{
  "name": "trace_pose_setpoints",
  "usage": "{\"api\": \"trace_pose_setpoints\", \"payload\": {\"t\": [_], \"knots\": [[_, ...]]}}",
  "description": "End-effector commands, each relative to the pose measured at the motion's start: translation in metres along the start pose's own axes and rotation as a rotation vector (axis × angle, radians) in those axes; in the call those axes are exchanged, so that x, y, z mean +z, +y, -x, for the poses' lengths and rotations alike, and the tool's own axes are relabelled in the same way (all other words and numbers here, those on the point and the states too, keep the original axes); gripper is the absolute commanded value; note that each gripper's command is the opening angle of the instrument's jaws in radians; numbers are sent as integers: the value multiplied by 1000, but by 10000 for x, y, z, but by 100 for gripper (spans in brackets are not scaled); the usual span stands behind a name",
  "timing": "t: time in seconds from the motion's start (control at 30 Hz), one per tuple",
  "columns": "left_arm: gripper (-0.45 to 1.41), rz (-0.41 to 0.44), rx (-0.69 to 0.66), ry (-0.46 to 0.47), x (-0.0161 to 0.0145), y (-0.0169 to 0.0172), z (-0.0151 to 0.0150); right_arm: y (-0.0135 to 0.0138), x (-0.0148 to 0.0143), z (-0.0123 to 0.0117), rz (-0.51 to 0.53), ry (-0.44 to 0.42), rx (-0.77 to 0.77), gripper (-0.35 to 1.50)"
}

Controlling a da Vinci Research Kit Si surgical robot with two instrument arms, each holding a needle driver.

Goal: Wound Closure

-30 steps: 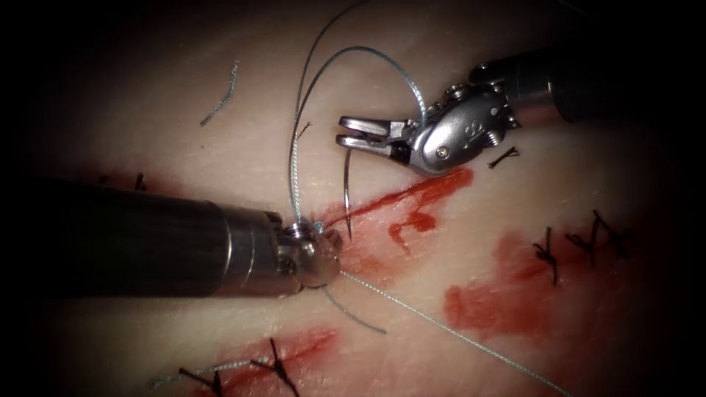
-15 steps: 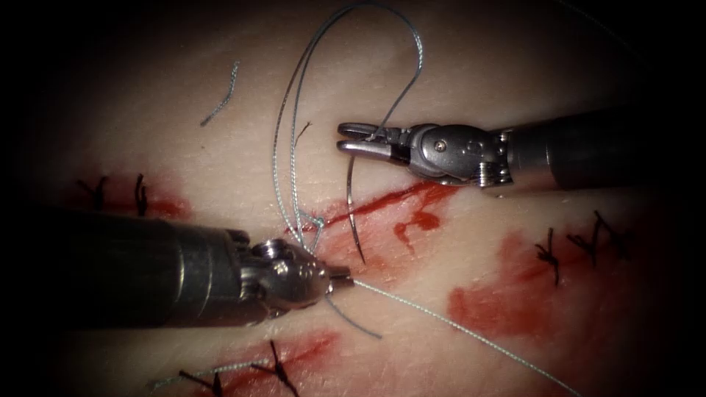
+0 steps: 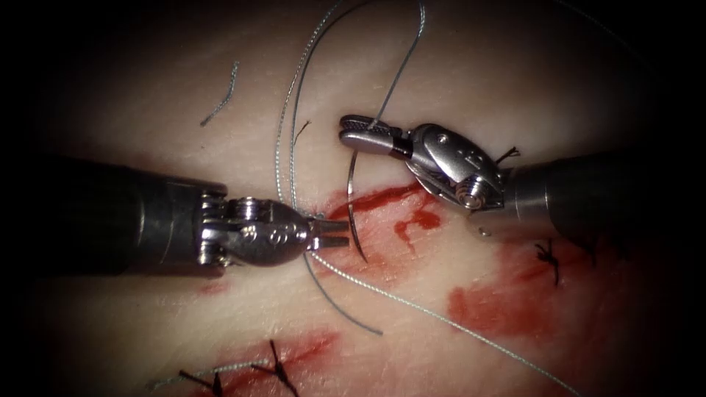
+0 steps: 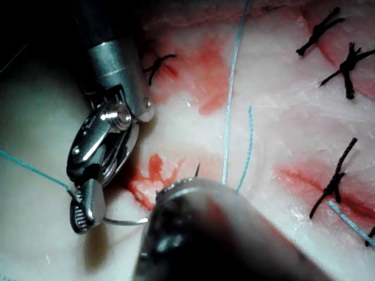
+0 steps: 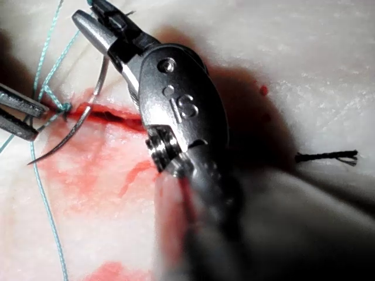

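My right tool (image 3: 354, 132) is shut on the curved needle (image 3: 350, 198) close to its thread end. The needle hangs free above the tissue, its tip over the red fluid (image 3: 412, 220) beside the cut (image 3: 386, 195). The right wrist view shows the same grip (image 5: 88, 10) and the needle (image 5: 82, 120) clear of the tissue. My left tool (image 3: 340, 233) sits at the cut's left end with its jaws parted beside a small knot (image 3: 319, 217), holding nothing I can see. Pale thread (image 3: 434, 315) runs from there toward the lower right, and loops of it (image 3: 290, 132) rise above the knot.
Black stitches (image 3: 548, 257) close an older cut at the right, and others (image 3: 276, 367) lie at the bottom. A loose piece of thread (image 3: 220, 95) rests on the tissue at upper left. A short thread end (image 3: 346, 309) trails below the left tool.
My left tool has moved up from the thread below the cut to the knot, and its jaws have parted. The right tool's wrist has swung downward while the needle stays hanging in place.
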Motion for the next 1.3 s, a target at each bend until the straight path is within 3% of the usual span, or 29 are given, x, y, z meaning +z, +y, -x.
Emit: {"api": "trace_pose_setpoints", "payload": {"t": [0.03, 0.07, 0.27, 0.5, 0.53, 0.57, 0.6, 0.67, 0.7, 0.8, 0.87, 0.9, 0.97, 1.03, 1.13, 1.23, 1.3], "knots": [[52, 13, 40, 8, 10, 0, 2, -2, 8, 5, -2, 2, 3, -35], [52, 13, 40, 8, 10, 0, 2, -2, 8, 5, -2, 2, 3, -35], [103, 7, 209, -2, 16, -6, 15, -3, 8, 5, -6, 1, 15, -35], [94, 3, 276, -4, 45, 2, 15, -4, 9, 5, -5, 4, 27, -35], [83, 23, 289, 16, 50, 5, 16, -4, 9, 5, -5, 4, 27, -35], [83, 23, 289, 16, 50, 5, 16, -4, 9, 5, -5, 4, 27, -35], [36, 57, 306, 44, 55, 10, 19, -4, 9, 5, -5, 4, 27, -35], [5, 64, 329, 56, 60, 11, 22, -5, 9, 4, -6, 8, 28, -35], [-27, 71, 340, 62, 61, 11, 23, -5, 9, 4, -7, 13, 28, -35], [-45, 104, 392, 86, 67, 13, 31, -8, 10, 4, -5, 16, 10, -35], [-45, 116, 358, 90, 68, 13, 33, -8, 11, 4, -4, 15, -73, -35], [-45, 110, 289, 82, 68, 11, 34, -12, 12, 5, -3, 11, -276, 21], [-45, 105, 200, 108, 67, 10, 32, -15, 13, 5, 1, 10, -360, 96], [-45, 126, 76, 221, 65, 9, 28, -19, 15, 5, 7, 8, -456, 135], [-45, 145, -164, 388, 63, 9, 22, -24, 17, 4, 8, 7, -479, 138], [-45, 156, -428, 457, 64, 11, 18, -29, 18, 2, 25, 6, -519, 138], [-45, 209, -645, 527, 64, 12, 12, -32, 18, -2, 61, 6, -525, 133]]}}
